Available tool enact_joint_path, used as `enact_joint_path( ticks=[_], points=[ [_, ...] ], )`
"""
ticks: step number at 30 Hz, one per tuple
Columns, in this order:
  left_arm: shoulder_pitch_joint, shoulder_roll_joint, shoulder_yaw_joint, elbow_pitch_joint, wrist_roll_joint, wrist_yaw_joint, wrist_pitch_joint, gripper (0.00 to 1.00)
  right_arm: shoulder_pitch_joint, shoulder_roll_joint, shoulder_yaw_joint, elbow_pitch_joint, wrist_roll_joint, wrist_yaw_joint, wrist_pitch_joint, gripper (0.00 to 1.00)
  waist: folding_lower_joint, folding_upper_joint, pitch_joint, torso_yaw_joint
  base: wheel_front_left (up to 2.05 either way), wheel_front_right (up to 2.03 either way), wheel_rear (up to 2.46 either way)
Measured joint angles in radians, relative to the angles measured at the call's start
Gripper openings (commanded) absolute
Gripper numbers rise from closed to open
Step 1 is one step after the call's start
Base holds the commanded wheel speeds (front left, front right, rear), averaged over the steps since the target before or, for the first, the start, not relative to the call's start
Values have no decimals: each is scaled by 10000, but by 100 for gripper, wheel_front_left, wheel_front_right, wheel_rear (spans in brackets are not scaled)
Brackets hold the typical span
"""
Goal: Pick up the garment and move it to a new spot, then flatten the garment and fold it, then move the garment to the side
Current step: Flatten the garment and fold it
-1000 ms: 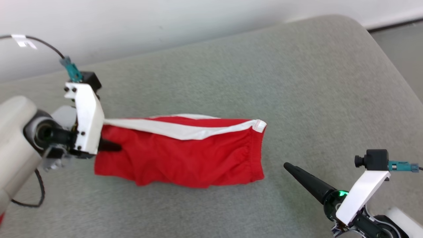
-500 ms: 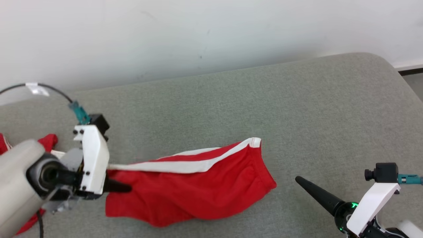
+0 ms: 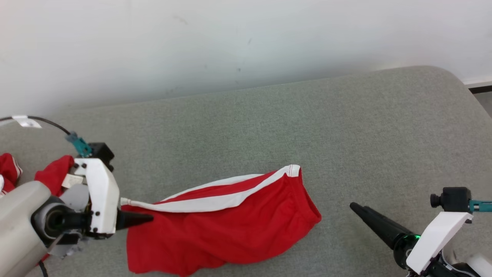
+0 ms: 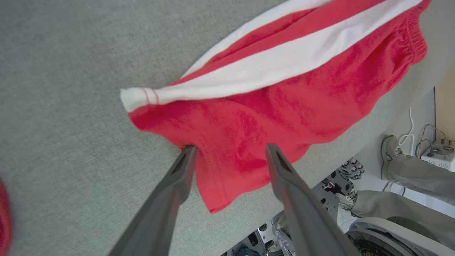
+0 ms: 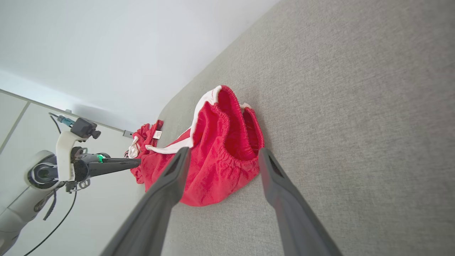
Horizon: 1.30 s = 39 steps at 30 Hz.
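The garment (image 3: 230,227), red shorts with a white side stripe, lies rumpled on the grey padded surface (image 3: 346,134). My left gripper (image 3: 148,218) is open at its left end. In the left wrist view the fingers straddle the red cloth's edge (image 4: 284,106), with the gripper (image 4: 230,147) holding nothing. The striped hem corner (image 3: 125,201) rests loose just above the fingertip. My right gripper (image 3: 355,208) stands open, apart from the garment's right end. In the right wrist view the gripper (image 5: 224,151) points at the waistband opening (image 5: 231,124).
More red clothing (image 3: 54,173) is heaped at the far left, also seen as a pile (image 5: 145,133) beyond the garment. A white wall runs behind the surface. The surface's front edge drops off near the garment, and a person's leg and shoe (image 4: 391,156) show below it.
The head camera has shifted. My left gripper has opened and let go of the striped hem, which was stretched taut and now lies slack on the surface. The right gripper has stayed open.
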Motion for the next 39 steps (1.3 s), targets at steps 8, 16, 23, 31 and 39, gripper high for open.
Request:
enact_joint_path(
  ticks=[8,16,23,31,39],
  points=[
    [-80,460,393,-744,1133,-104,-2015,100,-72,-121,-334,59,-1616,0,-1814,100,1,0,-368,248,0,0,0],
    [658,616,1275,-1632,2493,1020,-6149,100,-28,209,-1340,253,-3411,0,-4527,100,0,0,-669,693,0,0,0],
    [2175,280,1987,-1975,2924,2314,-9618,100,615,1225,-2936,487,-5198,0,-5070,100,1,0,-840,1072,0,0,0],
    [4549,-1396,5361,-2589,4504,3323,-10249,100,1865,2552,-4963,284,-7471,0,-5125,100,1,0,-1041,1338,0,0,0],
    [7480,-3912,8391,-3302,7687,2506,-10251,100,2934,3584,-5672,169,-9390,0,-5125,100,1,0,-1168,1410,0,0,0]
  ],
)
